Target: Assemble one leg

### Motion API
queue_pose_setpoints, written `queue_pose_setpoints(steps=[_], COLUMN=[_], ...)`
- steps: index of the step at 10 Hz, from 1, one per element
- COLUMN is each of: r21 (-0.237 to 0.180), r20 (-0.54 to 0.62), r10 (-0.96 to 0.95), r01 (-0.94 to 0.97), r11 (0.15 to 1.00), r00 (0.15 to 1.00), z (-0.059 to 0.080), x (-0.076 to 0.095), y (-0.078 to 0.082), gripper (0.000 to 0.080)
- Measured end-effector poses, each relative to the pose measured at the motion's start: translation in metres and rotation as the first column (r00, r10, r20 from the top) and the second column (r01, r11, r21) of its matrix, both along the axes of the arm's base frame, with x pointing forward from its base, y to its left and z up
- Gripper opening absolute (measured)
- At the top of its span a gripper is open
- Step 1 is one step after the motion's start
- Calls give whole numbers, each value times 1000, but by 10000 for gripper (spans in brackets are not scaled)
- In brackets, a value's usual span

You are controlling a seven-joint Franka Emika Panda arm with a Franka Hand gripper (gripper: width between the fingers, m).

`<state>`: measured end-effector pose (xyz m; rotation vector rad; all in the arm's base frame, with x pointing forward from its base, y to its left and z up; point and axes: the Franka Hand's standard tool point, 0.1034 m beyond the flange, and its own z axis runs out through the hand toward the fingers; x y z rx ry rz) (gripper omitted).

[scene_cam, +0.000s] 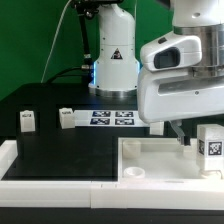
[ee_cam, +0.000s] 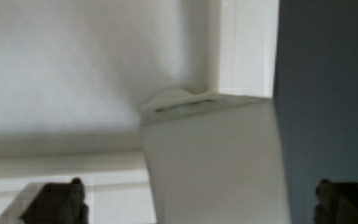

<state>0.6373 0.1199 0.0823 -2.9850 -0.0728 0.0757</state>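
Observation:
In the exterior view two legs (scene_cam: 27,121) (scene_cam: 67,118) stand on the black table at the left. A third leg (scene_cam: 211,143), marker facing out, stands at the right by the large white panel (scene_cam: 150,152). My gripper (scene_cam: 179,132) hangs right over that leg, its fingers mostly hidden under the white hand. In the wrist view a white leg (ee_cam: 211,140) reaches in between my two dark fingertips (ee_cam: 55,202). There are wide gaps on both sides, so the gripper (ee_cam: 199,198) is open and touches nothing.
The marker board (scene_cam: 112,118) lies on the table behind the panel, in front of the arm's base (scene_cam: 113,70). The panel has a raised rim and a round corner hole (scene_cam: 137,172). A flat black surface (scene_cam: 50,165) fills the front left.

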Motion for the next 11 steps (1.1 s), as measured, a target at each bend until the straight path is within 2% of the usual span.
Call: queue_pose_setpoints(steps=[4,6,7,8,11], r21=[-1,-1,-1,-1,0], r20=[13,13,12,12,-27], r10=[30,30,30,25,-59], r01=[-30,-30,-30,-25,59], r11=[1000,1000,1000,1000,998], r00=[999,999,999,1000,998], z=[-2,-3,-3,-3,-2], x=[0,0,0,0,6], y=[-5,-5,-5,-5,-7], gripper=[649,411,411,291,291])
